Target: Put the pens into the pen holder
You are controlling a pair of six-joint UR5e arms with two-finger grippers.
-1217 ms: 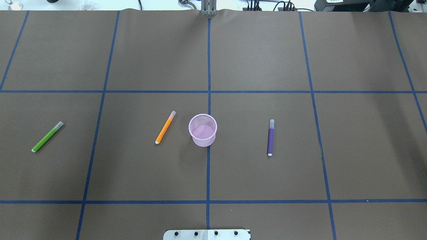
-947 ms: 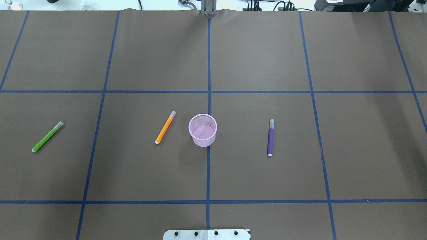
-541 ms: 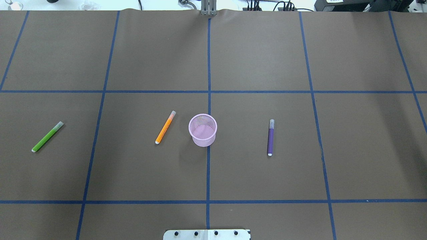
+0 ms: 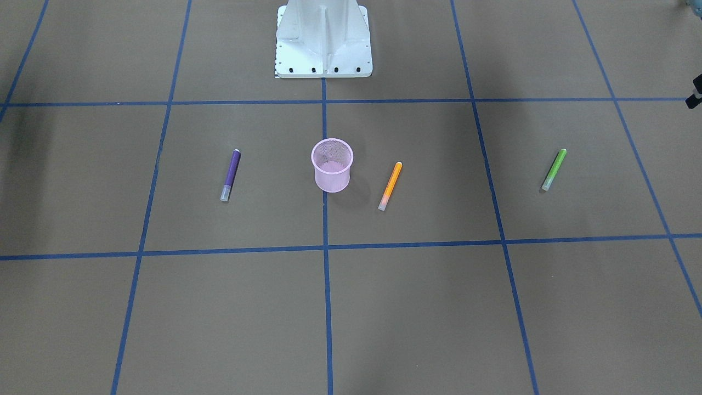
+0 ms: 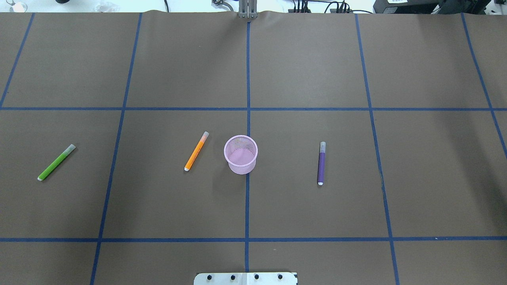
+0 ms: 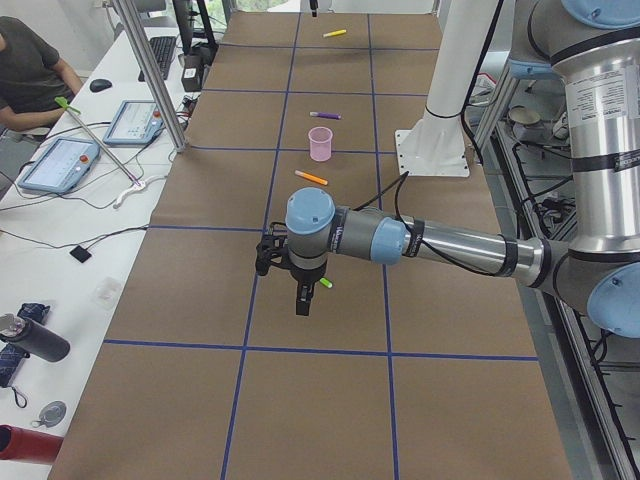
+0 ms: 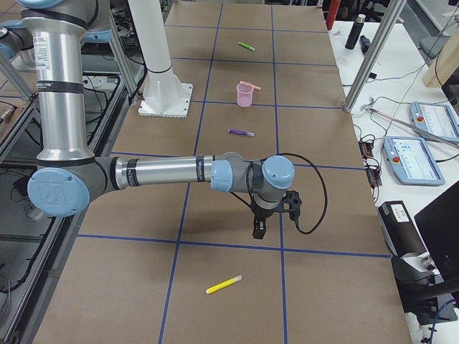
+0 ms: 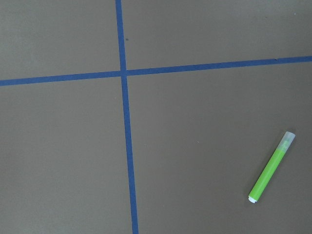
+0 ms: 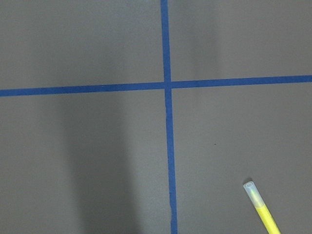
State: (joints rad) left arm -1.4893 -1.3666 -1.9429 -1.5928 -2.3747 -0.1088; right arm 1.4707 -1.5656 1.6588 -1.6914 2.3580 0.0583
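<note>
The pink mesh pen holder (image 5: 241,167) stands upright and empty at the table's middle. The orange pen (image 5: 196,151) lies just left of it, the purple pen (image 5: 321,163) to its right, and the green pen (image 5: 56,162) far left. The yellow pen (image 7: 224,284) lies at the table's far right end and shows at the lower right of the right wrist view (image 9: 261,208). My left gripper (image 6: 303,300) hangs above the table beside the green pen (image 8: 272,167). My right gripper (image 7: 258,231) hangs above the table, short of the yellow pen. I cannot tell whether either is open.
The robot's white base plate (image 5: 245,278) sits at the table's near edge. Blue tape lines grid the brown table cover. Metal frame posts (image 6: 150,80) and a desk with tablets (image 6: 60,165) and a seated person flank the far side.
</note>
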